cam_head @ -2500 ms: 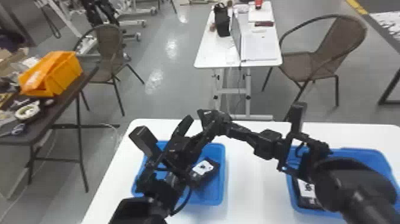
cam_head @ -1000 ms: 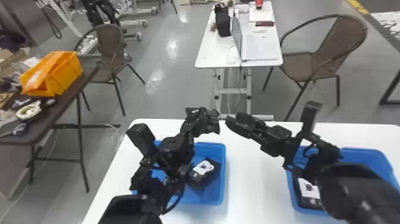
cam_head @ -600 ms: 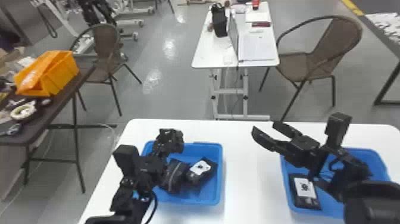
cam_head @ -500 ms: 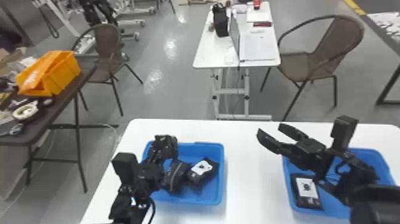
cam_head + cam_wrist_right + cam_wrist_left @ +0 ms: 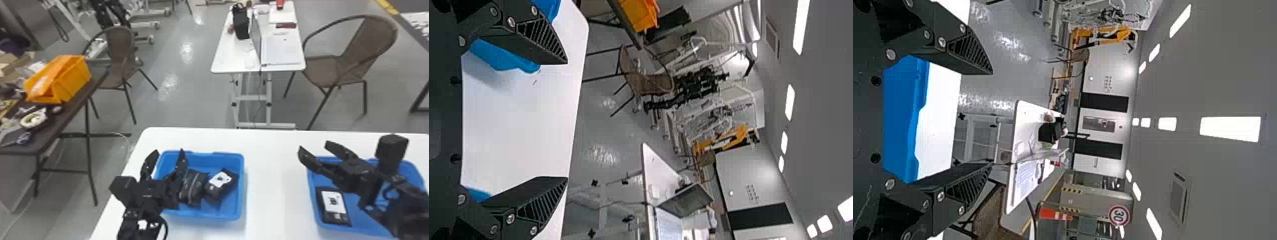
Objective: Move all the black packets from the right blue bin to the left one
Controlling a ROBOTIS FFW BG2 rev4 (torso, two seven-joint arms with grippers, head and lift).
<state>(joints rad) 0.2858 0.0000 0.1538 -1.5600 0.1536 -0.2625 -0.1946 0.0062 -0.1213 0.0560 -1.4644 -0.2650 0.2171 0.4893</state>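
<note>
Left gripper (image 5: 168,152) and right gripper (image 5: 313,146), each with fingers spread wide. Two blue bins: left bin (image 5: 241,182), holding two black packets (image 5: 192,188); right bin (image 5: 360,212), holding one.

smooth blue plastic on the left bin (image 5: 241,188) by the fingers (image 5: 182,163) of the left gripper (image 5: 167,154); glossy floor (image 5: 188,105) beyond them.

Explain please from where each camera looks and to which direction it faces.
Head view: on the robot's head, facing forward and down at the left blue bin and right blue bin; both arms show, with left fingers and right fingers.
Left wrist view: on the left wrist, facing out across the room, past its fingers.
Right wrist view: on the right wrist, likewise, past its own.
Head and left wrist views share the laptop.
</note>
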